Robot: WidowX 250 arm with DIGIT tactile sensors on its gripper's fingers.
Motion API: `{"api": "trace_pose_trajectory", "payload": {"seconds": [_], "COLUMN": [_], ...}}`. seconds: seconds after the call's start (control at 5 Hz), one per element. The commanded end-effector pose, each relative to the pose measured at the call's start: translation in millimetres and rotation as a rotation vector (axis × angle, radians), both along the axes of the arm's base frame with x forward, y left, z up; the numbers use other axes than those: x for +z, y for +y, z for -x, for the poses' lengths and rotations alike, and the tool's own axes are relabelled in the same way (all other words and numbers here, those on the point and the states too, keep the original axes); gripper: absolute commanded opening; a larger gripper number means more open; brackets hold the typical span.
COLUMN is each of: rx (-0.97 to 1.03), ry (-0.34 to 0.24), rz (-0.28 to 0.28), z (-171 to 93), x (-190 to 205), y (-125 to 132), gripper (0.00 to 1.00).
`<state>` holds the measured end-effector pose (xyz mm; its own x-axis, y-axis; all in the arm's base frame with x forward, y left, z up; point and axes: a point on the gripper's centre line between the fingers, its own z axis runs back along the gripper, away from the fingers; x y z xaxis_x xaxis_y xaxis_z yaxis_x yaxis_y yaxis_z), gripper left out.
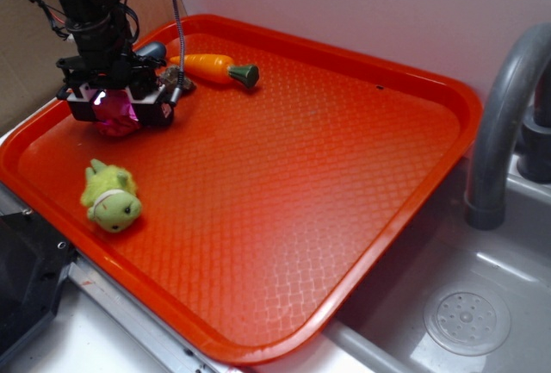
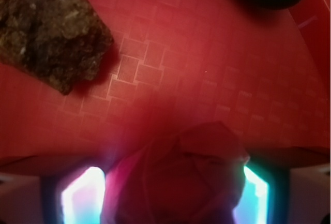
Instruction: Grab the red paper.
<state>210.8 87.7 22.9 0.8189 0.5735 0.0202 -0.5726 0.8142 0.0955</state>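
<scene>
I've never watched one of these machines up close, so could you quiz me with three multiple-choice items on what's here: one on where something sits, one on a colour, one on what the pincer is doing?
1. Where does the green plush toy lie on the tray?
A. near the left front rim
B. by the grey pipe
C. under the pincer

2. What colour is the toy carrot's body?
A. blue
B. orange
C. white

3. How does the pincer stand with the red paper?
A. far from it, over the sink
B. fingers on either side of it
C. holding the rock instead

Answers:
1 A: the green plush toy lies close to the tray rim, apart from the arm.
2 B: the toy carrot is orange with a green top.
3 B: the wrist view shows the red paper between the pincer fingers, the rock off aside.
</scene>
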Motion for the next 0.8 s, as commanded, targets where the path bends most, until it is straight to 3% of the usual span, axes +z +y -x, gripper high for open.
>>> {"api": "trace_pose_trajectory", "payload": {"seconds": [0.0,0.2,0.6], "rx": [-0.11,-0.245,-0.403], "ry": [-0.087,-0.187,-0.29], "rz": [-0.048,-0.024,0.067], "z": [0,-2,19], "x": [59,109,195], "y": [-4,-24,-61], "gripper": [0.0,0.0,0.0]}}
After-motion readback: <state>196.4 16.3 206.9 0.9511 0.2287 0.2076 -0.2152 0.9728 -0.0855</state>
